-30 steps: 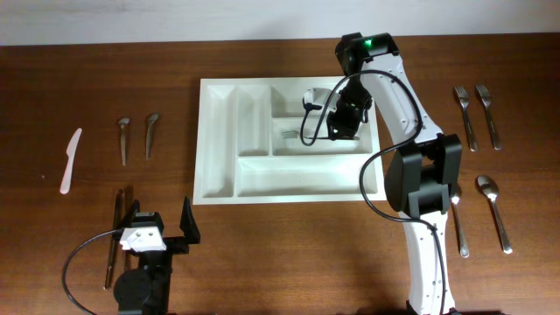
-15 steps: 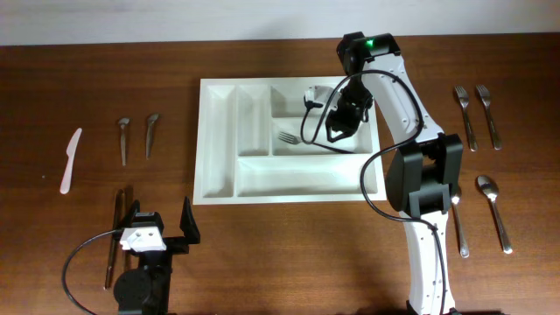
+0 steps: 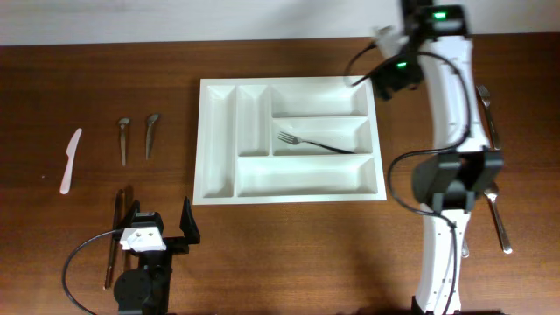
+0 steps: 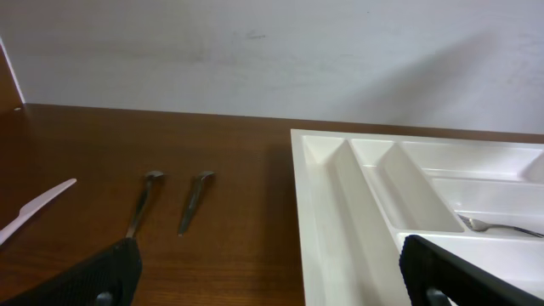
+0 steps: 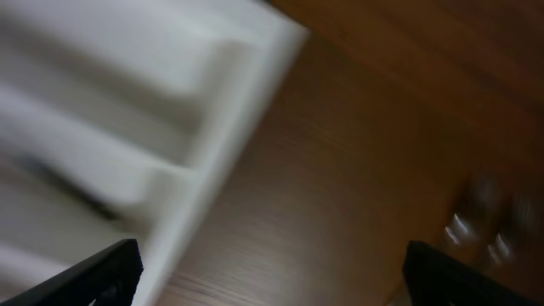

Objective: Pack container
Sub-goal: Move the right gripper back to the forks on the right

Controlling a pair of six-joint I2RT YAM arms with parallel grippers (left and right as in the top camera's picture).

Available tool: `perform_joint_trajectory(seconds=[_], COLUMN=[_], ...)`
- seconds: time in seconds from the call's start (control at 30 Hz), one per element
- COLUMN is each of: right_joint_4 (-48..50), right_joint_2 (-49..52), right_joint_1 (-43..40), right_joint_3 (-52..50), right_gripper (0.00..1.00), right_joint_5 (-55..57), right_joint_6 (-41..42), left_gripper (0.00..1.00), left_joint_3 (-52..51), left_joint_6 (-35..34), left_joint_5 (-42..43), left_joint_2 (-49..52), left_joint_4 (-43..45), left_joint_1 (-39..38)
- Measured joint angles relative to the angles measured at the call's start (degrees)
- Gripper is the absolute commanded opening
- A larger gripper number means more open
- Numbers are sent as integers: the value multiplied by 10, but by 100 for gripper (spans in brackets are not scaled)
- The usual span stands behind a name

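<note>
Since a second ago, the right pincer (image 5: pixel 280 276) has left the container (image 3: pixel 219 188), now released and empty beyond its far right corner. The fork (image 3: pixel 317 143) lies in the middle long compartment. The container sits mid-way on the tabletop (image 3: pixel 289 254), bare wood open along its near edge. The left pincer (image 3: pixel 160 226), released, hangs near the tabletop's near left corner.

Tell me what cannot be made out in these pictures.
Right wrist view: motion blur; the container is a smear, the cutlery on the wood unreadable.
Overhead: the right arm covers part of the forks and spoons.
Overhead: the left arm hides part of the utensils under it.
Left wrist view: the frame edge cuts off the fork.
</note>
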Motion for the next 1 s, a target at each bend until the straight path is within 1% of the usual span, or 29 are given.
perform_joint_trajectory(seconds=[0.13, 0.3, 0.6, 1.0], right_joint_4=[-3, 4, 26, 44], right_joint_2=[0, 1, 9, 89], right_joint_1=[-60, -109, -139, -179], right_joint_3=[1, -9, -10, -10], right_gripper=[99, 99, 99, 99], right_joint_5=[22, 28, 17, 5], right_joint_6=[35, 52, 48, 36], left_gripper=[99, 99, 99, 99], left_joint_3=[0, 0, 0, 0], left_joint_6=[0, 0, 0, 0], left_joint_5=[0, 0, 0, 0], left_joint_2=[0, 0, 0, 0], left_joint_4=[0, 0, 0, 0], left_joint_1=[0, 0, 0, 0])
